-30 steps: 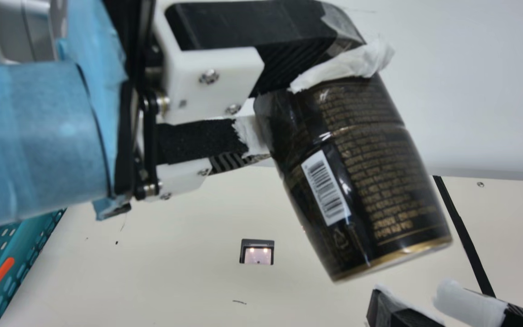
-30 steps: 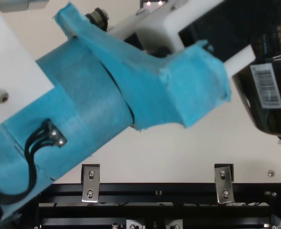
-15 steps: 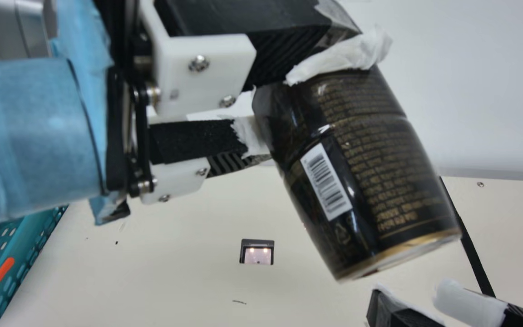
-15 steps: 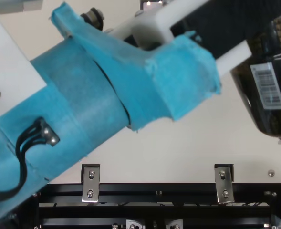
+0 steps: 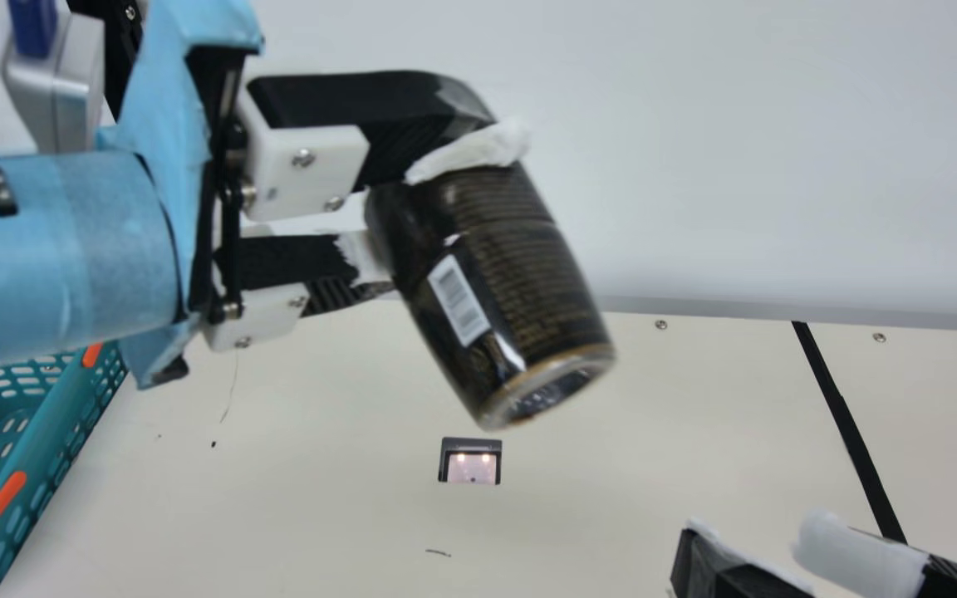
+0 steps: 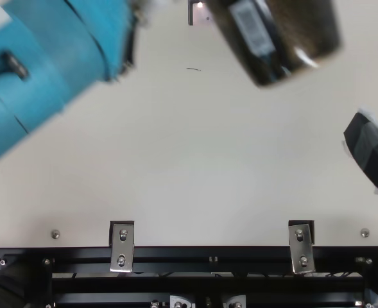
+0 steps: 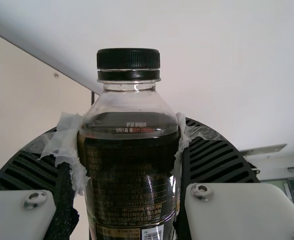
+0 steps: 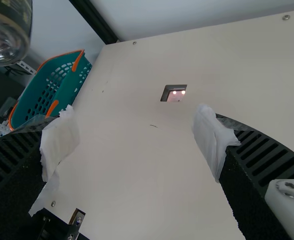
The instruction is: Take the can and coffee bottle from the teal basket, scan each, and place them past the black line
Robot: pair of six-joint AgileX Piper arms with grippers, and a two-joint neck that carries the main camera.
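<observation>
Nearest the neck camera, in the main view, the left pincer point(image 5: 435, 198) has its ribbed fingers closed on either side of the coffee bottle point(image 5: 505, 291), their padded tips pressed to its flanks. The bottle is held aloft over the bench point(image 5: 321, 498), tilted, with its base downward and leaning toward the main view's right. A white barcode point(image 5: 458, 300) shows on its dark, gold-lettered label, and the left wrist view gives its black cap point(image 7: 129, 60) and clear shoulder above dark liquid. At the main view's lower right, the right pincer point(image 5: 754, 544) stands wide open with nothing in its grip; each finger bears a wrapping of white material point(image 8: 59, 140). Beyond, a small scanner window point(image 5: 472, 468) sits in the bench top with two lights glowing in it, below the bottle's base in the main view and apart from it. The teal basket point(image 5: 53, 448), orange trim along its rim, stands off to the left, while the black line point(image 5: 848, 428) crosses the bench on the opposite side of the scanner window. Behind the bench's far edge, with its row of screws, rises a pale wall point(image 5: 736, 166).
</observation>
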